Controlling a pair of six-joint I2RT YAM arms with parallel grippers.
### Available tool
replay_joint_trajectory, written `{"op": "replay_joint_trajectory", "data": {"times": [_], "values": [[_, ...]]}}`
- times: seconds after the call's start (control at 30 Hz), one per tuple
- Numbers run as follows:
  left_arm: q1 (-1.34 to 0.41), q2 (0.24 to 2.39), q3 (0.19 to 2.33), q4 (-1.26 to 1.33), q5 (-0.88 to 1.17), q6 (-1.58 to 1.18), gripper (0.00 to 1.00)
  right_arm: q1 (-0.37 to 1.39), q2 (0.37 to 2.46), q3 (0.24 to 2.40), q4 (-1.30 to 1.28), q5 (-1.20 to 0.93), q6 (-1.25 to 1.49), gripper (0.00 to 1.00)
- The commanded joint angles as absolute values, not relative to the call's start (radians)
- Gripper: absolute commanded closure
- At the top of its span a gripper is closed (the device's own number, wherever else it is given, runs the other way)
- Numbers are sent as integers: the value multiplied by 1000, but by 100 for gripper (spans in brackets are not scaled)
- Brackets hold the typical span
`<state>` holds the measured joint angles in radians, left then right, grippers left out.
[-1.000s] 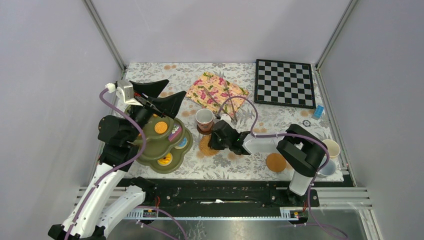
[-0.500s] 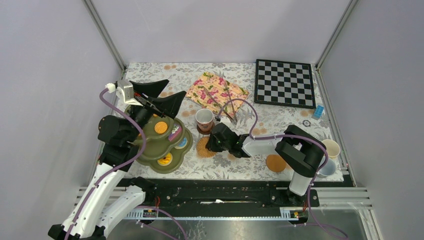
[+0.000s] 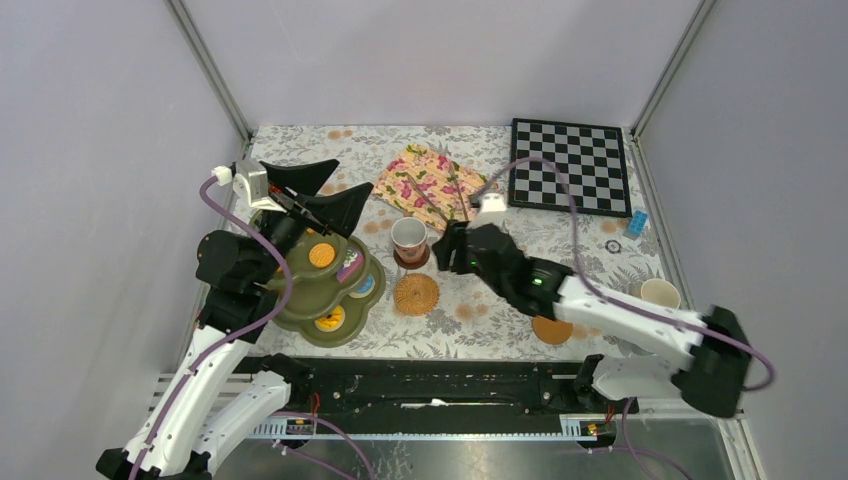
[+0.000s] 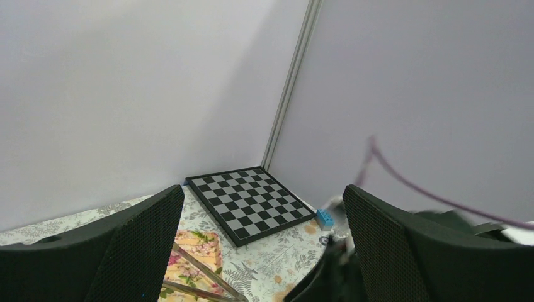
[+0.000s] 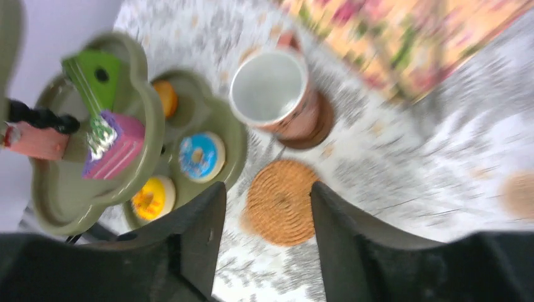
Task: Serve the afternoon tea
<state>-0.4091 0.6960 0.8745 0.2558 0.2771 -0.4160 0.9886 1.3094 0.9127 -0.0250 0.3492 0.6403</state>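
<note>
The olive-green stand (image 3: 300,300) holds toy pastries: an orange biscuit (image 3: 321,255), a blue one (image 3: 365,286) and a yellow one (image 3: 330,320). The brownish-pink mug (image 3: 408,238) stands on a dark coaster. A woven coaster (image 3: 417,293) lies free beside the stand, and another coaster (image 3: 552,328) lies nearer the front. The yellow mug (image 3: 660,293) stands at the right; the pale blue mug is hidden. My right gripper (image 3: 450,250) is open and empty above the table, over the woven coaster (image 5: 280,201) and mug (image 5: 271,88). My left gripper (image 3: 335,190) is open and empty above the stand.
The chessboard (image 3: 570,165) lies at the back right, with a blue brick (image 3: 637,223) beside it. A floral cloth (image 3: 432,180) with metal tongs (image 4: 201,277) lies at the back middle. The right wrist view shows a pink cake (image 5: 116,148) on the stand.
My right gripper has lifted off the woven coaster and drawn back to the right, leaving it flat by the stand. The right arm's elbow has swung right. The left arm has not moved.
</note>
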Motion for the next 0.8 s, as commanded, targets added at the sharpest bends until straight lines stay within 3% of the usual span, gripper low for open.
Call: {"op": "replay_joint_trajectory", "data": {"times": [0.0, 0.1, 0.17, 0.33, 0.77], "values": [[-406, 695, 882, 297, 304, -422, 1, 988, 1089, 824, -167, 729, 381, 36], [-408, 693, 881, 302, 307, -428, 1, 956, 978, 756, -204, 1053, 237, 25], [-410, 696, 879, 304, 310, -431, 1, 842, 942, 730, -246, 1160, 228, 19], [-413, 707, 877, 304, 307, -428, 1, 512, 861, 700, -324, 1051, 334, 20], [-439, 689, 882, 288, 290, -410, 1, 89, 1068, 824, -620, 890, 834, 20]]}}
